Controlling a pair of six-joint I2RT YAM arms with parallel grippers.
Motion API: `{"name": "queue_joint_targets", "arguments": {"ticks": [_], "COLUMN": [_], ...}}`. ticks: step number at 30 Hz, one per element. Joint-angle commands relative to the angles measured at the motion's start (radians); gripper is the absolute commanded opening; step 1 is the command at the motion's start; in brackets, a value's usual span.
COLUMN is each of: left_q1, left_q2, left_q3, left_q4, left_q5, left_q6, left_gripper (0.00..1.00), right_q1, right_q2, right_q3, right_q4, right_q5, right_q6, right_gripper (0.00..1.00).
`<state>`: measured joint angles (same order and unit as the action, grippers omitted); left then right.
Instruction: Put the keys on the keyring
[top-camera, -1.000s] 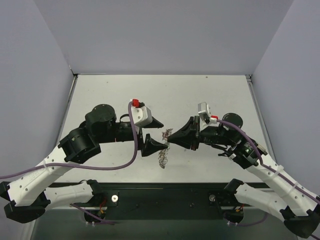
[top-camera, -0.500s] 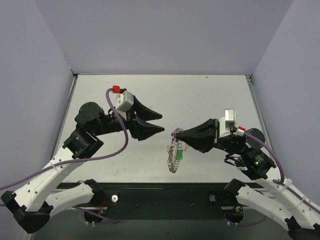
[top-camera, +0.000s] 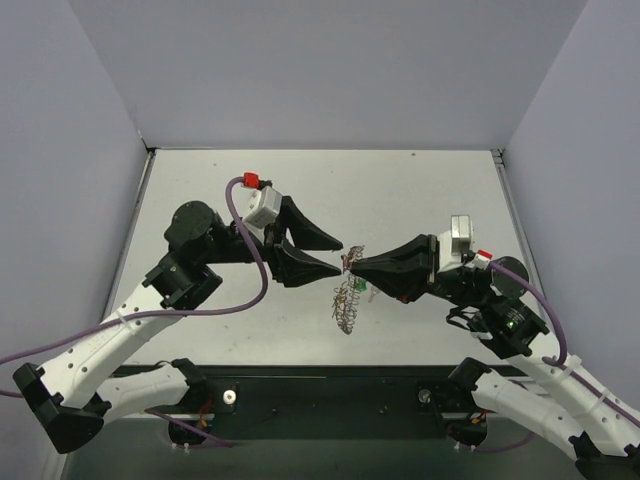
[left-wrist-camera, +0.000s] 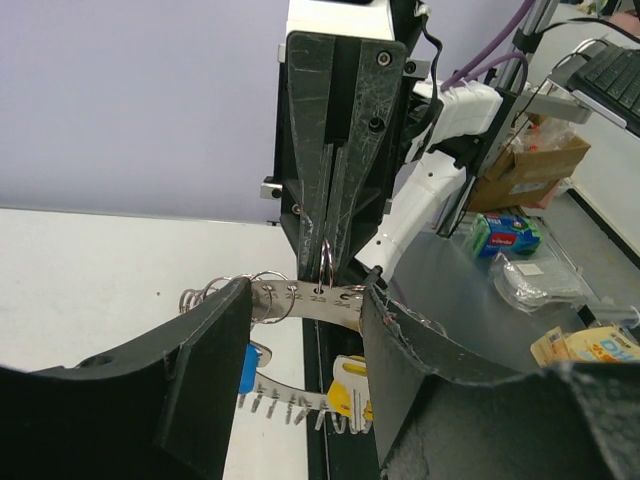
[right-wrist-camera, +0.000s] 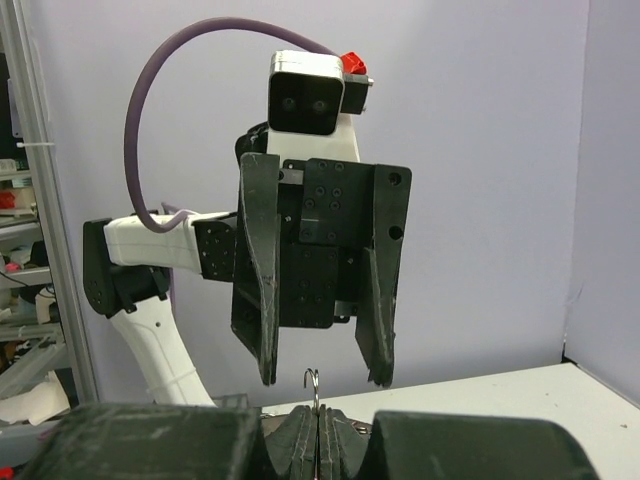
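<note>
Dangling the keyring long-axis-down from the tightly clamped tips of the right gripper, flanking its top strip with the spread fingers of the left gripper, contact unclear.

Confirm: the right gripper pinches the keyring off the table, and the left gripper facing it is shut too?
No. The left gripper is open, fingers apart either side of the keyring, as the right wrist view shows. The right gripper does pinch the keyring off the table.

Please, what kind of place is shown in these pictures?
Probably a robotics laboratory: a white table boxed in by plain lilac panels, and beyond it a cardboard box and a computer keyboard.
</note>
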<state>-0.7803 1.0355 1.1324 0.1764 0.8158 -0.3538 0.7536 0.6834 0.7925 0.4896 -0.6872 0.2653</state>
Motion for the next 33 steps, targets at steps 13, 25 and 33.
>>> {"name": "queue_joint_targets", "arguments": {"ticks": [13,25,33], "left_q1": [-0.083,-0.106,-0.215], "left_q2": [0.054,0.015,-0.118], "left_q3": [0.078,0.151,0.043], "left_q4": [-0.049,-0.31,-0.381], "left_q5": [-0.029,-0.191,-0.509], "left_q6": [0.101,0.257,0.573], "left_gripper": [0.12,0.0,0.0], "right_q1": [-0.002,-0.003,-0.005], "right_q2": [-0.002,-0.022,-0.094], "right_q3": [0.014,0.01,0.013], "right_q4": [0.167,0.089,-0.045], "right_q5": [-0.009,0.018,0.095], "right_q6": [0.011,-0.017,-0.11], "right_gripper": [0.0,0.29,0.47]}}
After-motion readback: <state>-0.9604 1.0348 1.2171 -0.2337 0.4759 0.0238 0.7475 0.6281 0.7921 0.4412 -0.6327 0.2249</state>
